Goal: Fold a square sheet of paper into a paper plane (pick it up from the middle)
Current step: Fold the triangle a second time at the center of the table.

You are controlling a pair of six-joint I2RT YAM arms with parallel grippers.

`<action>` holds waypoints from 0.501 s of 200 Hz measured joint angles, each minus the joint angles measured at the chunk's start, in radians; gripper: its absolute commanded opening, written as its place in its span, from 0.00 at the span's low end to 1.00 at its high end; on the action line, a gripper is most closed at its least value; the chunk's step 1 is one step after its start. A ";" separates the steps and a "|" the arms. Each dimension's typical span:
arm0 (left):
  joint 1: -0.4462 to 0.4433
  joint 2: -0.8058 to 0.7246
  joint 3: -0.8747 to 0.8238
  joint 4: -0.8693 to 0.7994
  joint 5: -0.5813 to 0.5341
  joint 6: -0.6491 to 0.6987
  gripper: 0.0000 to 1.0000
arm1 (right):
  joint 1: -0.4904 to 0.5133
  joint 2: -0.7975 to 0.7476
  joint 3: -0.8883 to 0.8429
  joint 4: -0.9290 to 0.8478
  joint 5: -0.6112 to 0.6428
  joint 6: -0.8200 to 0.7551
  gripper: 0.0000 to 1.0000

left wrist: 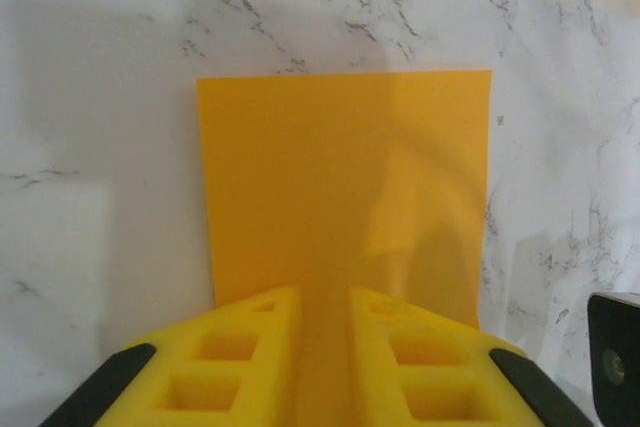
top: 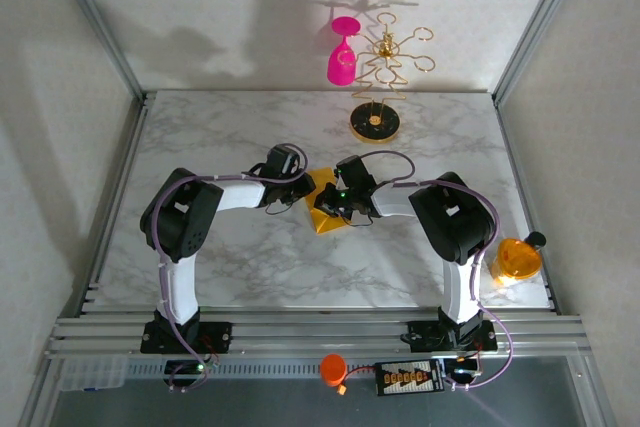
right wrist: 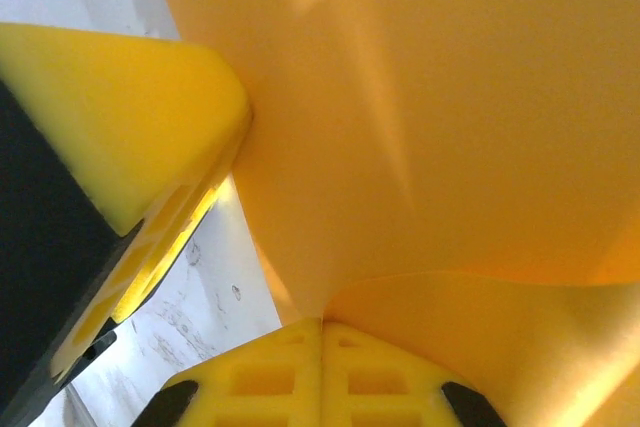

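Square sheet of paper (top: 322, 215) lies at frame centre on the worktop (top: 250, 267). No plane creases show, so folding appears barely begun. Right gripper (right wrist: 322, 327), jaws closed, pinches a lifted edge. Left gripper (left wrist: 323, 292) sits low with jaws slightly apart over the sheet's edge; whether it holds the sheet cannot be told.

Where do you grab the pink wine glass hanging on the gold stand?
Probably the thin stem, just above the bowl. The pink wine glass hangs upside down on the left of the gold stand, so come from the left; the stand's arms crowd its right.
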 measured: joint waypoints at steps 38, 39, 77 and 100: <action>0.040 -0.064 -0.001 -0.074 0.002 -0.040 0.27 | 0.000 0.000 0.006 -0.014 0.000 -0.002 0.12; 0.042 -0.066 -0.001 -0.075 0.002 -0.041 0.27 | 0.000 0.000 0.006 -0.015 0.000 -0.002 0.12; 0.103 -0.199 -0.019 -0.092 -0.035 -0.069 0.28 | 0.000 0.002 0.017 -0.018 -0.013 -0.002 0.27; 0.113 -0.248 -0.051 -0.094 -0.053 -0.074 0.28 | 0.000 0.002 0.023 -0.010 -0.027 -0.001 0.32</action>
